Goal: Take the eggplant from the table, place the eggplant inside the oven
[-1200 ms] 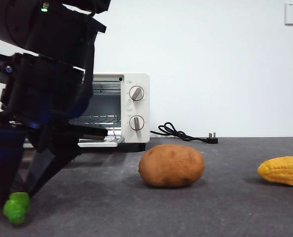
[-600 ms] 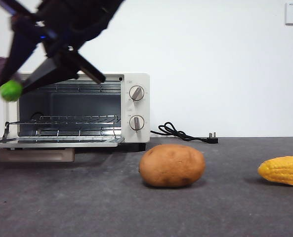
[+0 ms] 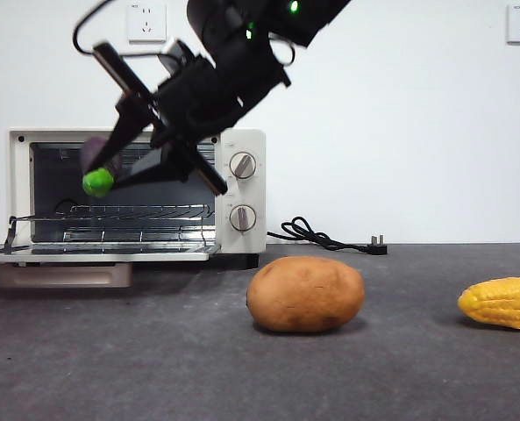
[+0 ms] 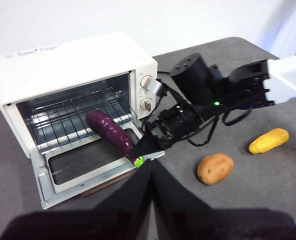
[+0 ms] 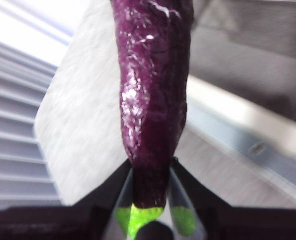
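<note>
My right gripper (image 3: 119, 168) is shut on the eggplant (image 3: 96, 154) near its green cap (image 3: 97, 181) and holds it in the air in front of the oven's (image 3: 246, 140) open mouth, above the lowered door (image 3: 102, 253). In the left wrist view the purple eggplant (image 4: 108, 131) points toward the wire rack (image 4: 68, 117), with the right gripper (image 4: 138, 151) at its cap end over the door. Up close, the eggplant (image 5: 152, 100) fills the right wrist view between the jaws (image 5: 150, 197). My left gripper (image 4: 151, 170) hangs high over the table (image 4: 282, 175), jaws together, holding nothing.
A brown potato (image 3: 305, 294) lies mid-table and a yellow corn cob (image 3: 502, 303) at the right edge. The oven's black cord and plug (image 3: 330, 239) trail on the table beside it. Both knobs (image 3: 242, 192) sit on the oven's right panel.
The right gripper has lifted the eggplant from the table at the near left, raised it high, then carried it rightward to the front of the open oven.
</note>
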Robot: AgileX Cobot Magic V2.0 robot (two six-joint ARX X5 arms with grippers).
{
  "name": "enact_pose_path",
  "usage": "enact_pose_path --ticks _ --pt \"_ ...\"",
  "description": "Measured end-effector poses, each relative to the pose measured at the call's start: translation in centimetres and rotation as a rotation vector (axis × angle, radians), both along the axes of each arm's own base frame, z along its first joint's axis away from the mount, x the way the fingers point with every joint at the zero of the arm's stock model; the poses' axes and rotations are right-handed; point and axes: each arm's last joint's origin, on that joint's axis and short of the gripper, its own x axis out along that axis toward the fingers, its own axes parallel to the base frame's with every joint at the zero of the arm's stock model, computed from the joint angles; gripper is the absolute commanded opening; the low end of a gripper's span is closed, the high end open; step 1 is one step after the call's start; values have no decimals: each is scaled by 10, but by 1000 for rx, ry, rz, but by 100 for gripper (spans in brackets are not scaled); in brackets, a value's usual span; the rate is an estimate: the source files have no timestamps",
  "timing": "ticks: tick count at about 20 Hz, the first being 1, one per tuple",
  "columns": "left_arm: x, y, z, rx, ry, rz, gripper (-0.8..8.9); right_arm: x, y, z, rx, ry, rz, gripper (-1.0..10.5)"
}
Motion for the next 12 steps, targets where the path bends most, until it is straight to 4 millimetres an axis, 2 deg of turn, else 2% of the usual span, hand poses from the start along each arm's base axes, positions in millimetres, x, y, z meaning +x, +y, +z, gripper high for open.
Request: enact_pose_path --ticks 2,7,12 --pt "0 0 0 0 1 0 -5 14 5 -3 15 15 -10 -12" --pt "0 0 0 4 4 -1 -6 42 28 9 49 24 -18 -12" --pt "-1 0 -2 15 20 -17 -6 65 46 -13 31 85 -32 -12"
